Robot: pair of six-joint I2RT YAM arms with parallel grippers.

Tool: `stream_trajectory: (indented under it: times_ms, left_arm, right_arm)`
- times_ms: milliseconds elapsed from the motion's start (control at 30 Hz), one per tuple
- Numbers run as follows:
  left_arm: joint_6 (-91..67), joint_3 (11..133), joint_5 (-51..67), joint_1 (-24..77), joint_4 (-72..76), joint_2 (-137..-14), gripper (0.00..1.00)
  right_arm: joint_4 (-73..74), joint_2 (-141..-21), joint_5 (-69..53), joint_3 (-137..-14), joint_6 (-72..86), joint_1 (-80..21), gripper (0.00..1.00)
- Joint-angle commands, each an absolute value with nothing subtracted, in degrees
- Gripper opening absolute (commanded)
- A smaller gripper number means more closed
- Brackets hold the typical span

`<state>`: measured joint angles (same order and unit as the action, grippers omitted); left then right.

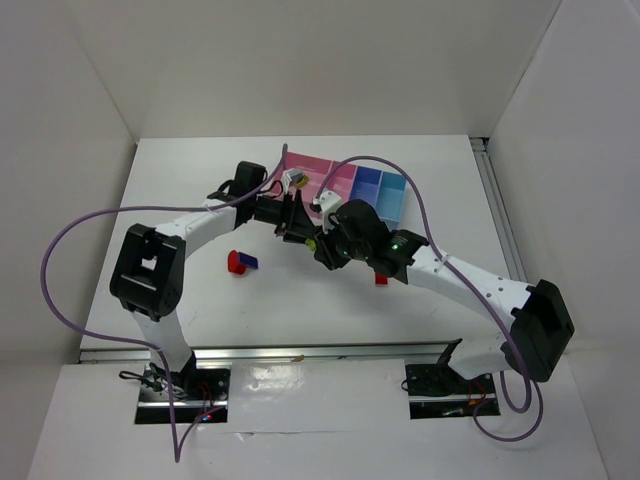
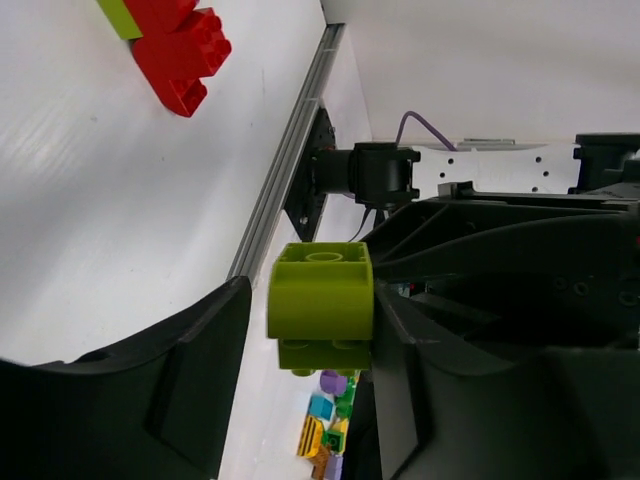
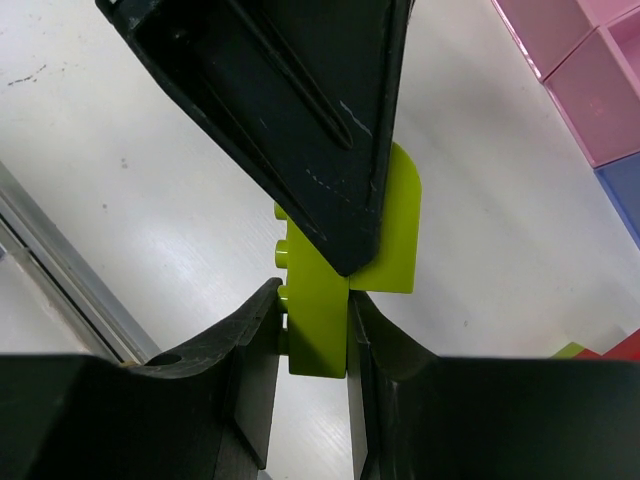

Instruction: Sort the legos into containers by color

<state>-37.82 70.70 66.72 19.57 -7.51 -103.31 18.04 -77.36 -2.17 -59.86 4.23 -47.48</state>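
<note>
At right tool (image 3: 315, 300) — lime brick (image 3: 390, 230) clamped; top view: mere speck.

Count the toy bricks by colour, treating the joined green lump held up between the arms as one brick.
Red: 2, one red brick next to the blue, another red brick next to the green.
Green: 2, the green lump in the air and a green brick on the table.
Blue: 1, the blue brick.
Total: 5, not counting the pile past the table's edge
</note>
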Motion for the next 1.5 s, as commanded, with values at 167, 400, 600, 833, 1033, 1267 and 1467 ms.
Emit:
stream_trajectory:
  times_ms: [167, 400, 600, 833, 1033, 1267, 1467]
  left_arm:
    - [-38.94, 73.13, 69.52, 20.57, -1.85, -103.97, 0.5]
    - [-40.07, 73.13, 68.99, 20.57, -1.32, -103.97, 0.6]
    - [-42.54, 72.52, 66.63, 20.57, 0.7, -103.45, 0.59]
    - [-44.3, 71.46, 65.31, 20.57, 2.81, -102.83, 0.39]
    - [-44.99, 71.46, 63.11, 20.57, 2.29, -102.3, 0.26]
    - [-46.23, 74.88, 58.46, 20.57, -0.7, -102.92, 0.0]
    - [-45.62, 77.33, 51.42, 20.57, -6.32, -103.54, 0.0]
  right_arm:
    - [17.4, -76.9, -2.64, -62.84, 3.96, -47.99, 0.0]
    - [17.93, -77.43, -3.16, -62.84, 3.96, -47.99, 0.0]
    - [17.93, -77.43, -3.16, -62.84, 3.96, -47.99, 0.0]
    - [18.46, -77.43, -3.16, -62.84, 3.96, -47.99, 0.0]
    - [18.46, -78.13, -4.3, -62.84, 3.96, -48.52, 0.0]
    - [21.7, -80.41, -1.76, -64.51, 1.5, -53.08, 0.0]
    - [23.55, -80.42, 2.28, -66.26, 0.97, -56.34, 0.0]
